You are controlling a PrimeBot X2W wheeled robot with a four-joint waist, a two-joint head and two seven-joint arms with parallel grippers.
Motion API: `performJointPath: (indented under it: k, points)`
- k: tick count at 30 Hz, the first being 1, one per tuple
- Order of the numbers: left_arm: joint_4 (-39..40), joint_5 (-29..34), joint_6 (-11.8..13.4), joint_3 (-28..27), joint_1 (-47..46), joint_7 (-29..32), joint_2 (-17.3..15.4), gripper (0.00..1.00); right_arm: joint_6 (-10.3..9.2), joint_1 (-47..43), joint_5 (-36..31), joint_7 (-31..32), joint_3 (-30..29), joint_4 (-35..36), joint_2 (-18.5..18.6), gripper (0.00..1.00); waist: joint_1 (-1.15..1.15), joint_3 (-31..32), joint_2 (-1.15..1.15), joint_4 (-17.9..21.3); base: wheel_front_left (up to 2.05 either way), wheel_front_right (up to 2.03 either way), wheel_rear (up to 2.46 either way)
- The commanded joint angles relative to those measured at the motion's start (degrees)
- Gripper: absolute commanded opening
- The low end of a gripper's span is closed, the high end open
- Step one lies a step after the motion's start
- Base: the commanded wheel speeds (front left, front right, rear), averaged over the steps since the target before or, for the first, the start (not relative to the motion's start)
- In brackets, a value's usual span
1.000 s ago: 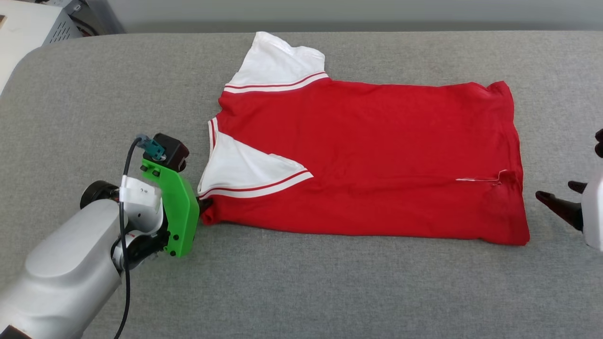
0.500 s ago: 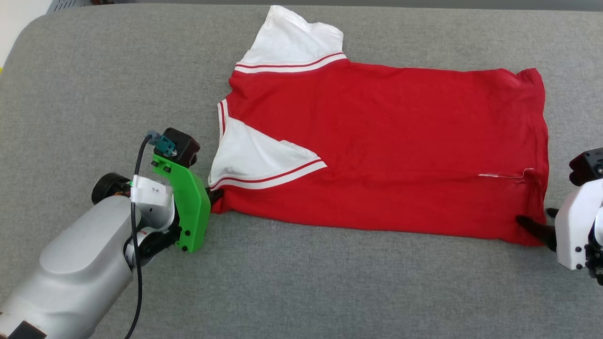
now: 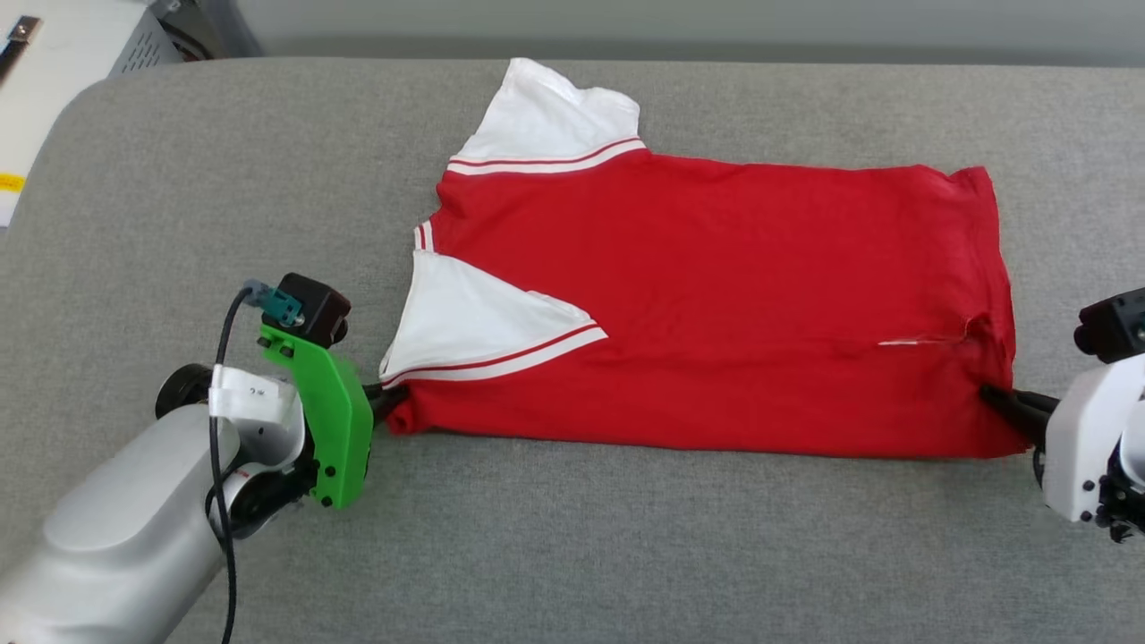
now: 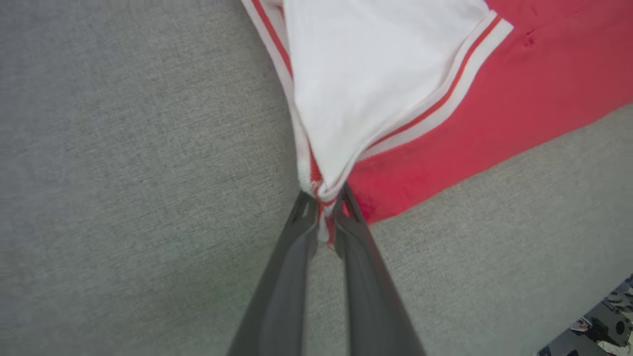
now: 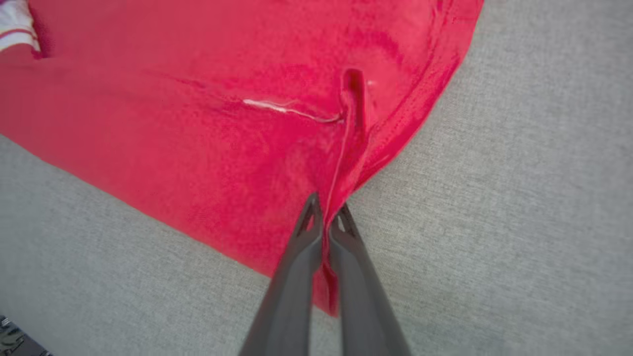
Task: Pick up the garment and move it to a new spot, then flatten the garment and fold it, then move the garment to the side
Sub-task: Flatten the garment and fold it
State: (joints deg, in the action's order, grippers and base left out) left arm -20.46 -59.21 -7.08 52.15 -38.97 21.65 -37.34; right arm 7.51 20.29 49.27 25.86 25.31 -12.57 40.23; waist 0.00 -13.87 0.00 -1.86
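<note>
Grey woven padding [image 3: 572, 555] spreads under the red jersey [image 3: 716, 295], which lies flat across its middle, collar end toward the robot's left and hem toward its right. The left gripper [image 4: 324, 202] is clenched on the near shoulder corner, beside the folded-in white sleeve [image 3: 474, 322]. The right gripper [image 5: 326, 207] is clenched on the near hem corner, cloth bunched between its fingers. With both near corners held, the jersey seems to be in hand. The next move probably calls for dragging the whole jersey toward the near side of the table and letting go.
</note>
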Motion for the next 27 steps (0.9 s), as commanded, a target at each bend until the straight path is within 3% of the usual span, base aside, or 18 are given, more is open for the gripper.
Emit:
performJointPath:
  k: [1,7,14,20,27]
  points:
    - [0.91,-0.39,-0.12,-0.32,1.10,-0.36,-1.25,0.00,-0.02,-1.44,0.73,-0.44,-0.72,1.07,1.09,0.00,0.00,2.43,0.00,0.36,0.00,0.00,0.00]
    - [7.96,-1.31,1.30,0.02,5.03,0.60,-5.14,0.00,-0.02,-7.32,1.75,0.10,-4.71,6.98,4.16,0.00,0.00,4.51,0.00,0.45,0.00,0.00,0.00]
    - [15.08,-1.34,4.63,2.30,10.66,2.24,-7.71,0.00,-0.02,-15.92,2.47,3.61,-9.71,11.56,4.31,0.00,0.00,3.94,0.00,0.84,0.00,0.00,0.00]
    - [12.93,0.11,6.41,3.64,11.53,2.56,-7.02,0.00,-0.02,-15.85,-0.52,5.19,-10.50,8.29,0.50,0.00,0.00,1.13,0.00,1.62,0.00,0.00,0.00]
    - [6.19,-0.13,4.84,3.99,11.15,0.44,-3.24,0.00,-0.02,-12.87,-3.07,2.78,-8.50,0.12,-4.71,0.00,0.00,-0.22,0.00,1.40,0.00,0.00,0.00]
